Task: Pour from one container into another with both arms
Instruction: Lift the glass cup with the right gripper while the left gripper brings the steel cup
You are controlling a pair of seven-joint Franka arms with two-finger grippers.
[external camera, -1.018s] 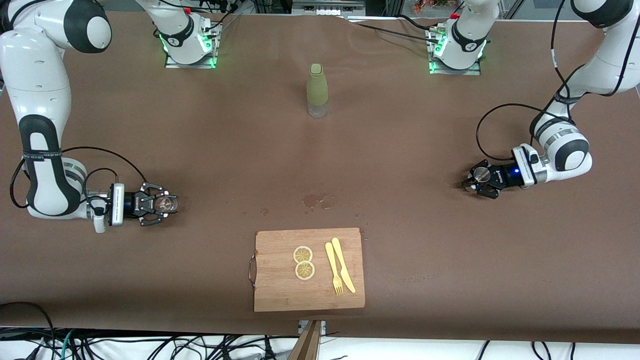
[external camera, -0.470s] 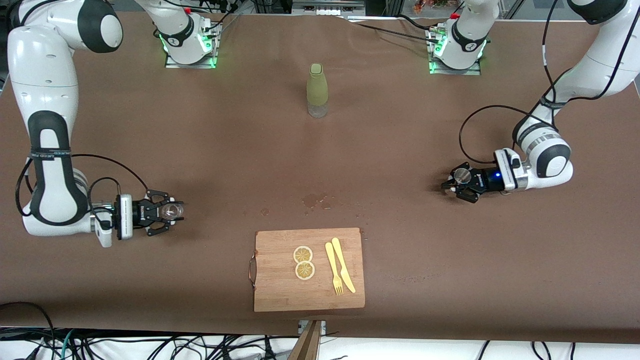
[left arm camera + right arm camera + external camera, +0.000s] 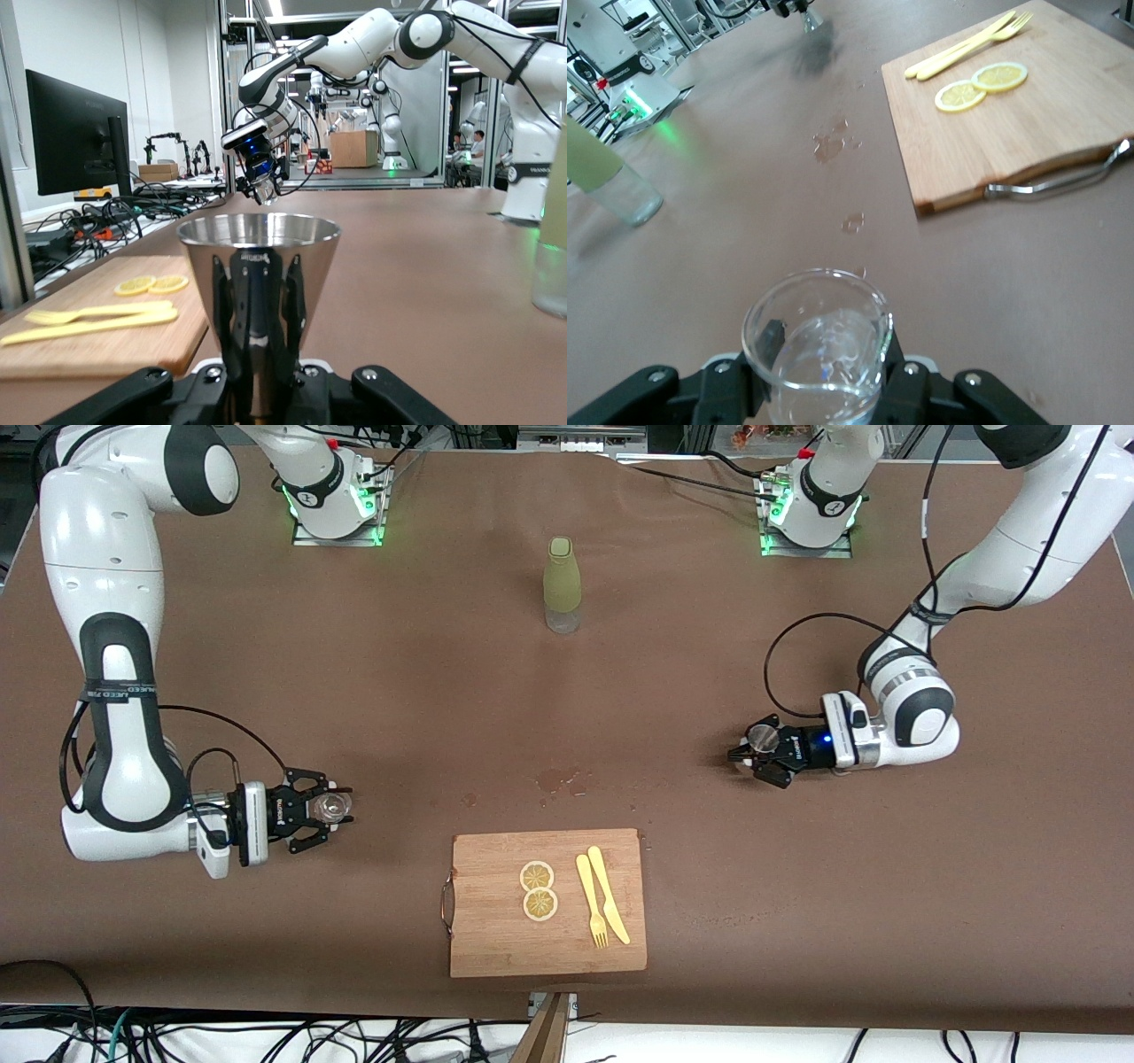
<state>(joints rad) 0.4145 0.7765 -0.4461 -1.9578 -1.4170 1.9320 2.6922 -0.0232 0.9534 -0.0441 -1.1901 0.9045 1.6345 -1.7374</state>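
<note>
Front view: right gripper (image 3: 330,810) is seen low over the table toward the right arm's end, fingers clamped on a clear glass (image 3: 333,808) held upright; left gripper (image 3: 753,749) is seen low over the table toward the left arm's end, closed round a metal cup (image 3: 760,736), shiny w/ a round rim. A green bottle (image 3: 562,584) w/ clear base is stood upright between the two arm bases. A wooden cutting board (image 3: 496,939) is laid nearest the camera, w/ two lemon slices (image 3: 538,889) and a yellow fork (image 3: 592,912) & knife (image 3: 609,906) on it. Left wrist view: the metal cup (image 3: 258,283) is shown as a flared, mirror-like cone, upright, gripped at its lower part. Right wrist view: the glass (image 3: 818,350) is shown transparent, part-filled w/ clear liquid, held between the fingers; wet spots (image 3: 831,145) are seen on the table near the board (image 3: 1063,133).
</note>
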